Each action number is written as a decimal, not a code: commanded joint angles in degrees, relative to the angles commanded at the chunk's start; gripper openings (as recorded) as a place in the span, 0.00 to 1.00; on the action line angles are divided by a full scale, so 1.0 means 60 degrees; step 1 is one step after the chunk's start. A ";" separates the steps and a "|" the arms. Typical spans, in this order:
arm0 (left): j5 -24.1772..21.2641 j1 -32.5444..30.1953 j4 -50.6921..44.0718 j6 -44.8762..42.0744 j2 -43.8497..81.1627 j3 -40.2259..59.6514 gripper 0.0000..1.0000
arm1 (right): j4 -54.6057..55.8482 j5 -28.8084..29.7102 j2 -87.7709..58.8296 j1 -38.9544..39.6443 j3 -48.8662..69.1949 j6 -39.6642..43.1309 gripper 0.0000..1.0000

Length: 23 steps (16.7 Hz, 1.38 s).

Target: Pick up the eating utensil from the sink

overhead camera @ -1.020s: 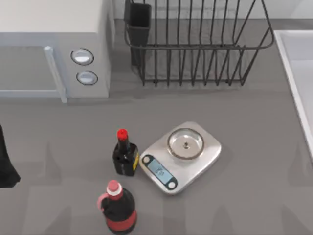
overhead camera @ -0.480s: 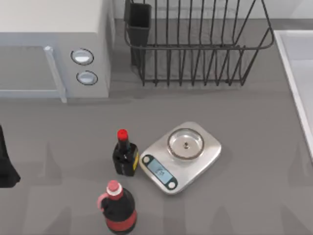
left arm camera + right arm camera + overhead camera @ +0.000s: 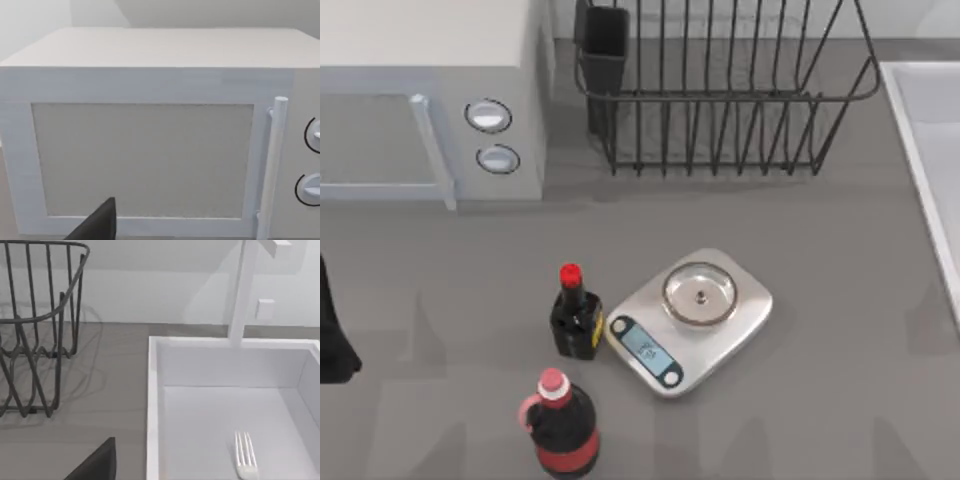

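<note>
Fork (image 3: 245,456) lies in sink (image 3: 153,390); claw states cannot be told.

On the table stand two bottles: one small dark bottle (image 3: 575,318) with a red cap and one rounder red-bodied bottle (image 3: 560,425) with a pink cap. There is one silver kitchen scale (image 3: 690,320), carrying one round pan and one small display. One white microwave (image 3: 430,95) sits at the left, with two round knobs (image 3: 488,116) and one long door handle (image 3: 272,165). One black wire dish rack (image 3: 720,90) stands at the back, with one dark cutlery cup (image 3: 603,45) hung on it. One sink (image 3: 153,405) lies at the right, with one tap column (image 3: 241,295), and in the basin lies one eating utensil (image 3: 245,458), a fork with four tines
</note>
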<state>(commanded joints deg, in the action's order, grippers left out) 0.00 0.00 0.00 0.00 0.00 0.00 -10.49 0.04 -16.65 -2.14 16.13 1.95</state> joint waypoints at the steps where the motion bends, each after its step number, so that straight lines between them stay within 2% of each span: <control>1: 0.0000 0.0000 0.0000 0.0000 0.0000 0.0000 1.00 | -0.0442 0.0002 -0.0794 -0.0090 0.0715 0.0082 1.00; 15: 0.0000 0.0000 0.0000 0.0000 0.0000 0.0000 1.00 | -0.7802 0.0031 -1.5675 -0.1588 1.3142 0.1452 1.00; 19: 0.0000 0.0000 0.0000 0.0000 0.0000 0.0000 1.00 | -0.9262 0.0037 -1.8550 -0.1886 1.5580 0.1724 1.00; 23: 0.0000 0.0000 0.0000 0.0000 0.0000 0.0000 1.00 | -0.9971 0.0040 -1.9837 -0.2030 1.6694 0.1856 1.00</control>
<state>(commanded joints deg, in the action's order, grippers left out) 0.00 0.00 0.00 0.00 0.00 0.00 -70.32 0.28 -135.68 -14.32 116.29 13.09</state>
